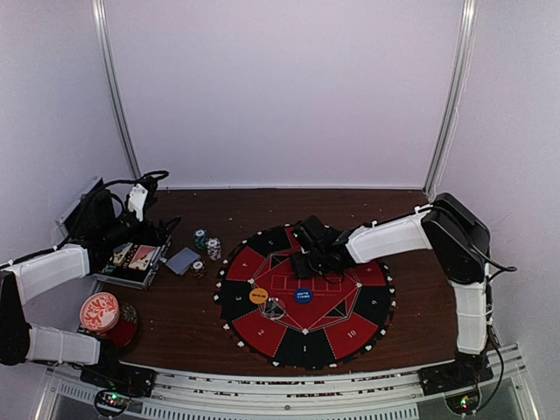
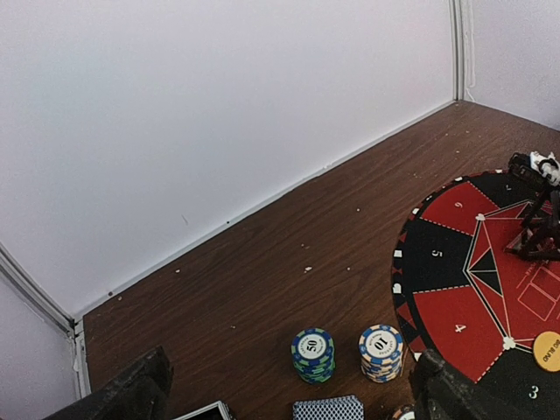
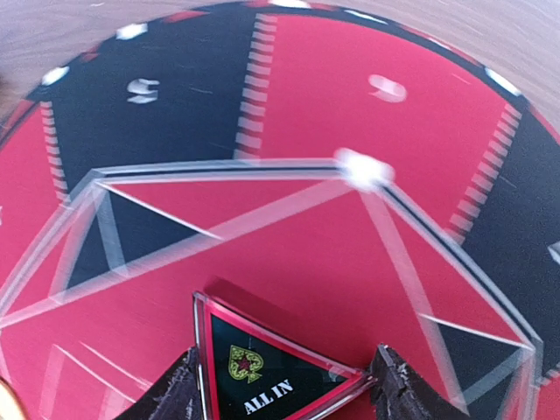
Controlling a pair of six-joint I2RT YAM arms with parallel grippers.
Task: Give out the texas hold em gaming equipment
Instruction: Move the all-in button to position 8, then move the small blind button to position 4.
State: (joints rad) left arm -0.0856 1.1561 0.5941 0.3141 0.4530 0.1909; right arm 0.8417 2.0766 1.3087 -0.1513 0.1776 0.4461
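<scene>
My right gripper (image 1: 310,252) hangs over the far part of the round red-and-black mat (image 1: 262,337). In the right wrist view it (image 3: 284,387) is shut on a triangular "ALL IN" token (image 3: 262,372), held just above the mat (image 3: 367,52). My left gripper (image 1: 149,229) is open and empty over the open case (image 1: 131,259); its fingers (image 2: 131,394) stand wide apart. In front of it stand a teal chip stack (image 2: 312,354), a white chip stack (image 2: 381,352) and a deck of grey-blue-backed cards (image 2: 328,409). An orange button (image 1: 259,296) and a blue button (image 1: 303,296) lie on the mat.
A red-and-white patterned disc (image 1: 99,312) sits at the near left on a dark red round. A short stack of red chips stands by the cards (image 1: 183,261). A small clear piece (image 1: 275,308) lies on the mat near the orange button. White walls close the back and sides.
</scene>
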